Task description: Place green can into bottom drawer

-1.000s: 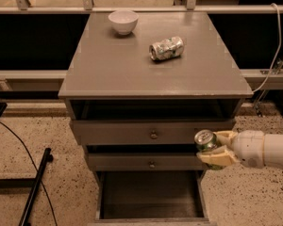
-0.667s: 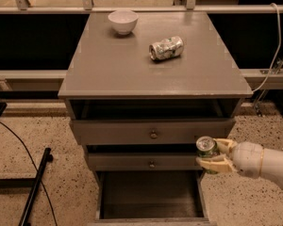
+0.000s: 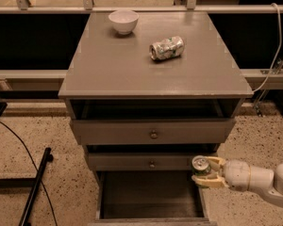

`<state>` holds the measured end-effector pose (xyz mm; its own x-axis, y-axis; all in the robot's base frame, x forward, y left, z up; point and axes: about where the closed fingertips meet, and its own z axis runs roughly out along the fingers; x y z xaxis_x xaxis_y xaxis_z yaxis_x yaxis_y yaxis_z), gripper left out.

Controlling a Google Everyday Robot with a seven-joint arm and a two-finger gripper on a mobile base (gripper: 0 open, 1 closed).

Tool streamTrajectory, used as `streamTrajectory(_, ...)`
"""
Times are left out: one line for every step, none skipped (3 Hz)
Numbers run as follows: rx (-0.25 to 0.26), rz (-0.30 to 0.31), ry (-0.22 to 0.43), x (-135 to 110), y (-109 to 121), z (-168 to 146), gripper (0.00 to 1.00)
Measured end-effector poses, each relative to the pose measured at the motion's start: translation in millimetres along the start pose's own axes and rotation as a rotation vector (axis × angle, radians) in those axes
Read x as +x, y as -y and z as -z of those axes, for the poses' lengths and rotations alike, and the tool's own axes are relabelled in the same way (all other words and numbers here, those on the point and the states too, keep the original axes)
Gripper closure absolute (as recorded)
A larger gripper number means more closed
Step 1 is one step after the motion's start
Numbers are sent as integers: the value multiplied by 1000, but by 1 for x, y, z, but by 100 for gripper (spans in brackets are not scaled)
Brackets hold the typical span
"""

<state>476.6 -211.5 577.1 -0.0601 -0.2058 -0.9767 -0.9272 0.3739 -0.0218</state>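
My gripper (image 3: 203, 171) comes in from the lower right and is shut on the green can (image 3: 200, 165), held upright with its silver top showing. The can hangs at the right edge of the open bottom drawer (image 3: 151, 194), just below the middle drawer's front and above the drawer's dark interior. The grey cabinet (image 3: 153, 60) has its two upper drawers pulled slightly out.
A paler dented can (image 3: 167, 47) lies on its side on the cabinet top, and a white bowl (image 3: 123, 21) stands at the back left. A black cable and stand (image 3: 35, 185) lie on the speckled floor at left. A railing runs behind.
The gripper with the green can has moved down and slightly left, from beside the middle drawer front to the right edge of the open bottom drawer.
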Motion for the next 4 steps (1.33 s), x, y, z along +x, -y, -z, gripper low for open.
streamTrajectory(-34, -86, -10, 62, -16, -6, 100)
streamTrajectory(-37, -100, -6, 70, -19, -8, 100)
streamTrajectory(-34, -69, 38, 65, -25, -10, 100)
streamTrajectory(-67, 7, 157, 72, -16, -43, 100)
